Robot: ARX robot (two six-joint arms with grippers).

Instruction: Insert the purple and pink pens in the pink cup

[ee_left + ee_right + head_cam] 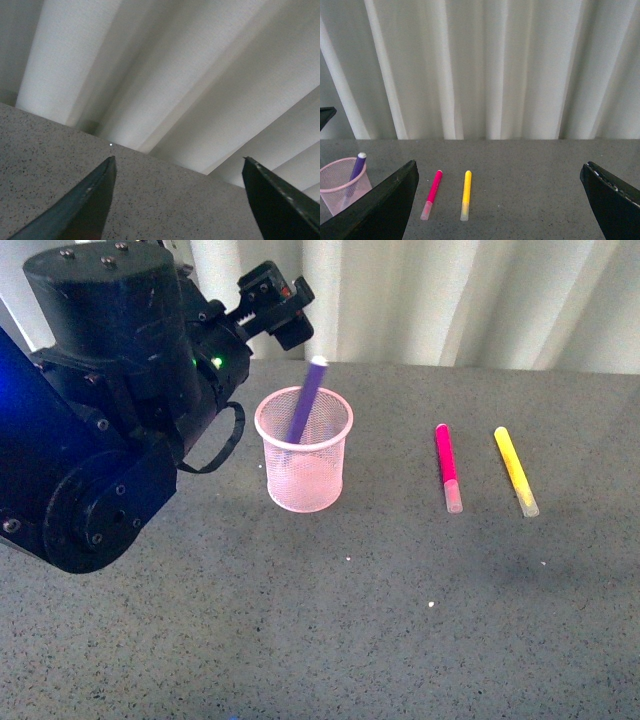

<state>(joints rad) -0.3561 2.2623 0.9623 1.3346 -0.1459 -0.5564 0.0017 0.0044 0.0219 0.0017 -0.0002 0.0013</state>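
The pink cup (300,485) stands upright on the grey table, left of centre. The purple pen (303,405) leans inside it with its top sticking out above the rim. The pink pen (447,465) lies flat on the table to the cup's right. My left gripper (280,310) is open and empty, raised just behind and left of the cup; its wrist view (178,158) shows only table and curtain. My right gripper (500,163) is open and empty, and is out of the front view. Its view shows the cup (335,197), the purple pen (356,170) and the pink pen (432,194) ahead.
A yellow marker (515,470) lies parallel to the pink pen, a little to its right; it also shows in the right wrist view (465,195). A white pleated curtain (450,300) hangs behind the table's far edge. My left arm's bulk (100,410) fills the left side.
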